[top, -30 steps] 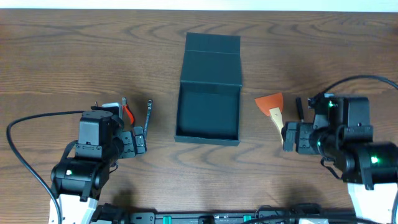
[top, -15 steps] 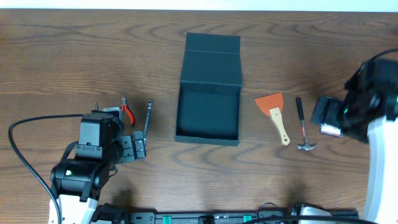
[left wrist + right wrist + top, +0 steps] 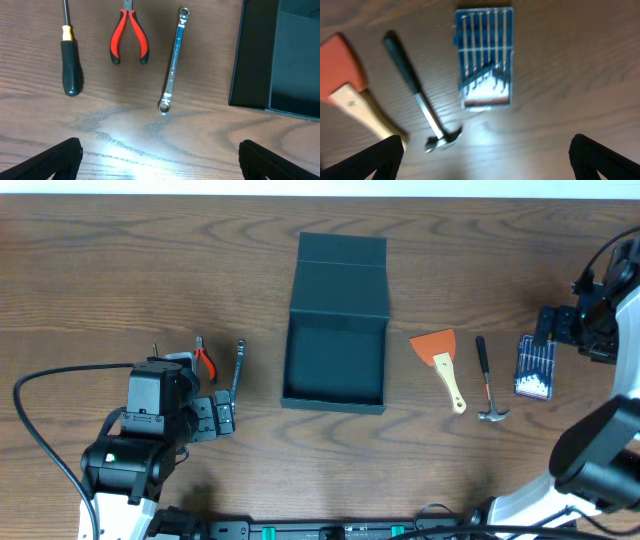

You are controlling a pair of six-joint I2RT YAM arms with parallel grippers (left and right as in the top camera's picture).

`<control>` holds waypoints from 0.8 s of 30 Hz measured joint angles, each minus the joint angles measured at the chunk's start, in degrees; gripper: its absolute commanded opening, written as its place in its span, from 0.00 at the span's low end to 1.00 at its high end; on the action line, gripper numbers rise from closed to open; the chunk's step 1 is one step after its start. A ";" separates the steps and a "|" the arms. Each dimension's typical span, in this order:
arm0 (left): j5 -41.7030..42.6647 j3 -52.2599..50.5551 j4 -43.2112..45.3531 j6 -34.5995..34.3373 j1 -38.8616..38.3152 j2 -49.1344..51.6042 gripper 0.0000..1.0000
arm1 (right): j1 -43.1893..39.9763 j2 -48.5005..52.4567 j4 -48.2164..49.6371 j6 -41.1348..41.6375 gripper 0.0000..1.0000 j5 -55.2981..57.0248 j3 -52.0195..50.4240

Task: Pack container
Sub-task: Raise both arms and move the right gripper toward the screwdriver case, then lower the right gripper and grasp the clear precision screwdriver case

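Note:
The dark teal container (image 3: 335, 395) lies open and empty at the table's middle, its flap lid (image 3: 340, 270) folded back; its left wall shows in the left wrist view (image 3: 237, 55). My left gripper (image 3: 225, 415) (image 3: 160, 160) is open and empty, near a silver wrench (image 3: 238, 365) (image 3: 172, 60), red pliers (image 3: 205, 361) (image 3: 129, 35) and a black screwdriver (image 3: 70, 65). My right gripper (image 3: 553, 326) (image 3: 485, 160) is open and empty, raised over a blue bit set (image 3: 533, 367) (image 3: 484, 55), a hammer (image 3: 485, 380) (image 3: 417, 97) and an orange scraper (image 3: 440, 355) (image 3: 345, 85).
The tools lie on bare wooden table on either side of the container. A black cable (image 3: 40, 420) loops at the left arm's side. The right arm's body (image 3: 600, 450) stands at the right edge. The right wrist view is blurred.
My right arm has swung up and away to the far right, uncovering the hammer and the blue bit set. The left arm has not moved.

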 measured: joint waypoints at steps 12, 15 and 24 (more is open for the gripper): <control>0.00 0.02 2.29 -0.07 0.00 0.00 0.99 | -3.17 9.86 4.04 -6.62 0.99 -2.58 0.00; 0.00 0.00 3.28 -0.13 0.00 0.00 0.98 | -3.17 12.17 5.42 -6.95 0.99 -3.72 -0.02; -0.02 0.02 3.45 -0.20 0.00 0.00 0.98 | -3.15 14.53 7.93 -7.26 0.99 -5.60 -0.13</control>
